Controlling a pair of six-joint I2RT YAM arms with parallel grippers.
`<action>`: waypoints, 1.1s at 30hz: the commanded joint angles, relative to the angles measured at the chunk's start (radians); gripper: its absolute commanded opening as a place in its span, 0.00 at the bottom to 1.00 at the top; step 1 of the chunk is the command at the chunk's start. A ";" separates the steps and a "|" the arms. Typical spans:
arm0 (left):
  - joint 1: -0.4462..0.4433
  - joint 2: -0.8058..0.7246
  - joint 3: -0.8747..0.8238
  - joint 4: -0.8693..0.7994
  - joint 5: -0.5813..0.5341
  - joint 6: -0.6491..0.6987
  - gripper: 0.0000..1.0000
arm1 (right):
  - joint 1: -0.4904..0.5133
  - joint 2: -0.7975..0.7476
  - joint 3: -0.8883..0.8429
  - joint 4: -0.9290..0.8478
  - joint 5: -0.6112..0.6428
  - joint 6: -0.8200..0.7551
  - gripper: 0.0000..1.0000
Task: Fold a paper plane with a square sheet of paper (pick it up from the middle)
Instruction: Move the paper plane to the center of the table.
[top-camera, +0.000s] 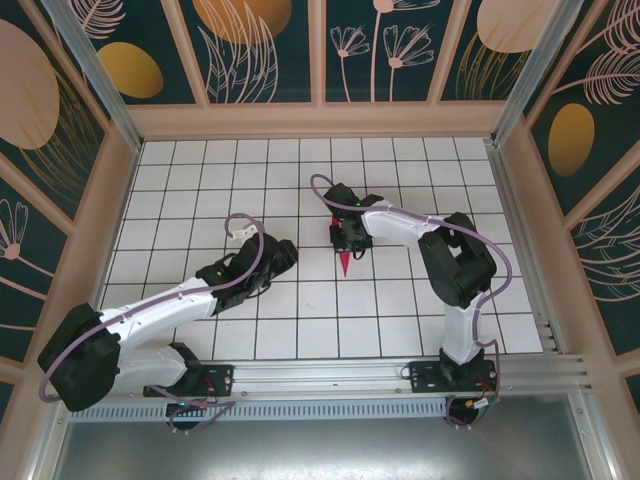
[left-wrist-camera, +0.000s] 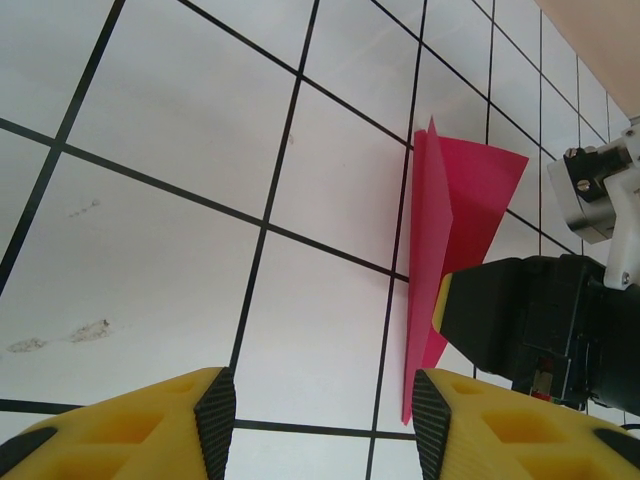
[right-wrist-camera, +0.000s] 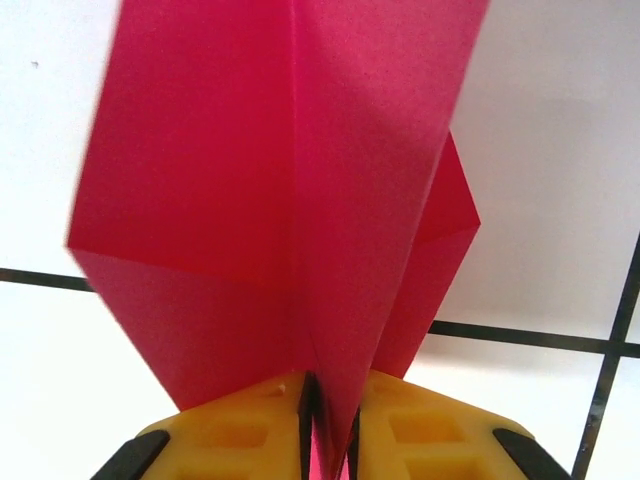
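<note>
The paper plane (top-camera: 345, 262) is a narrow magenta dart on the white grid table, its nose pointing toward the near edge. In the right wrist view its wings (right-wrist-camera: 280, 180) spread out above the fingers, and the centre fold runs down between the two pads. My right gripper (right-wrist-camera: 328, 420) is on that fold near the plane's middle. My left gripper (top-camera: 285, 255) hovers one tile to the plane's left. It is open (left-wrist-camera: 325, 420) with bare table between its fingers, and the plane (left-wrist-camera: 460, 190) lies just beyond its right fingertip.
The table (top-camera: 250, 180) is a white grid with wooden walls on three sides. An aluminium rail (top-camera: 330, 375) runs along the near edge by the arm bases. The right arm's black finger (left-wrist-camera: 520, 320) covers part of the plane's middle in the left wrist view.
</note>
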 joint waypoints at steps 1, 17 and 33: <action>0.006 0.010 0.031 -0.021 -0.007 -0.005 0.53 | 0.001 -0.007 0.023 -0.001 -0.013 0.014 0.23; 0.006 0.024 0.037 -0.023 -0.001 -0.006 0.54 | 0.034 0.095 0.054 -0.012 0.002 0.015 0.31; 0.007 0.031 0.046 -0.028 -0.004 -0.003 0.54 | 0.016 0.011 -0.005 0.062 0.006 0.069 0.33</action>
